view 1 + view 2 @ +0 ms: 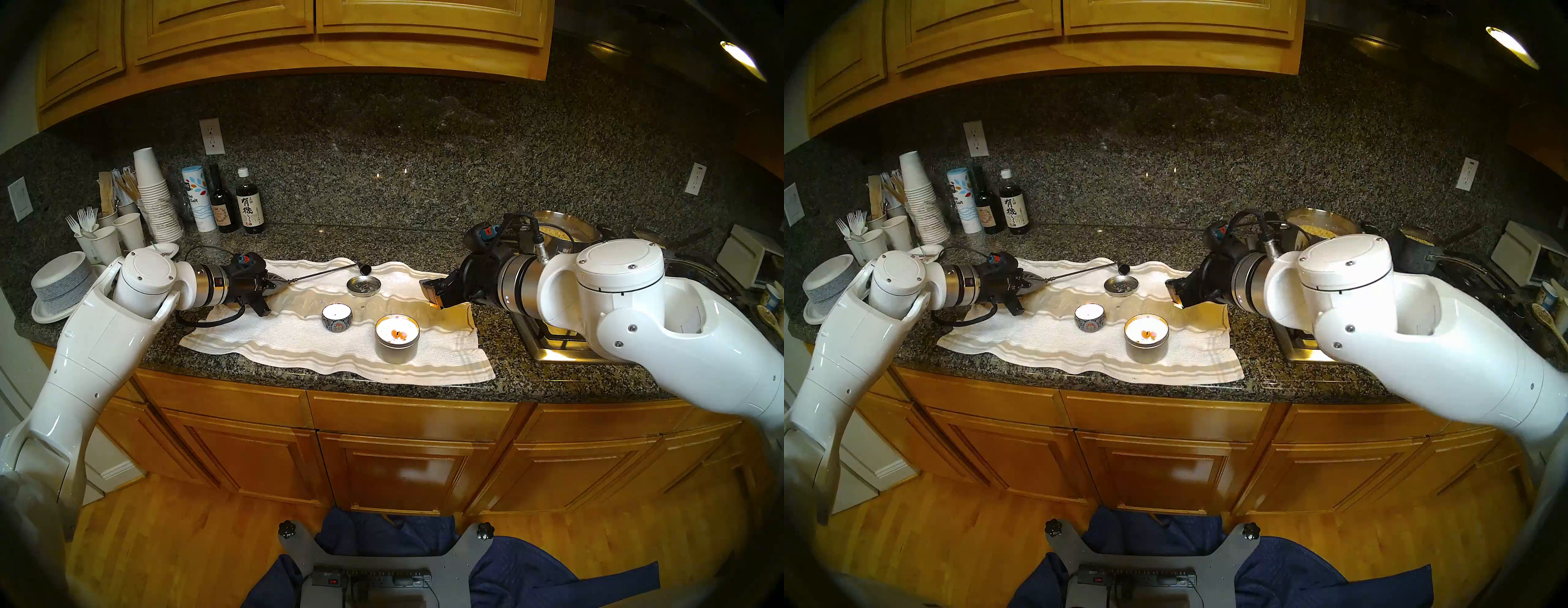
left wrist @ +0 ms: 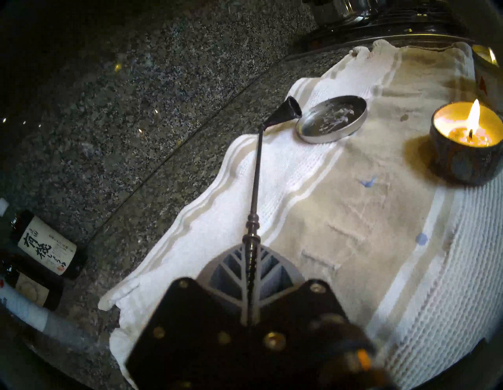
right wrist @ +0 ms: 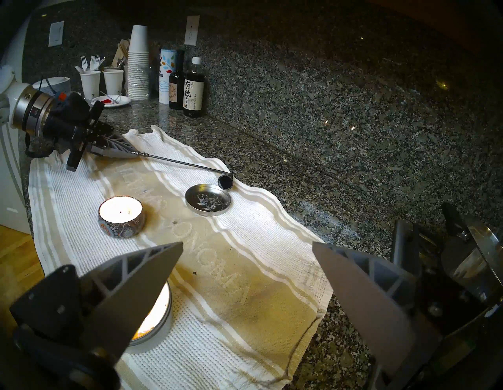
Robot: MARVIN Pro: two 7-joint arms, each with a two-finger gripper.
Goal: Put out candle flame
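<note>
- On towel [image 1: 322, 339] atop bench [image 1: 551, 378]: small patterned candle [image 1: 336, 317] lit, flame [image 2: 475, 113] clear in left wrist view; bigger tin candle [image 1: 397, 338] to its right also glowing.
- Left end effector [image 2: 251, 253] clamped tight on snuffer [image 1: 322, 272] handle; bell [image 2: 288, 109] out past metal lid [image 1: 363, 285], well apart from small candle.
- Right end effector [image 3: 247, 261] spread wide, empty, hanging near tin candle — heat/soot risk to fingers.
- Long thin rod, grip at far end: could twist or slip w/ fast swing.
- Bell might clip lid en route, skid it.
- Off-centre drop: dips in wax, tips candle, scorches towel.
</note>
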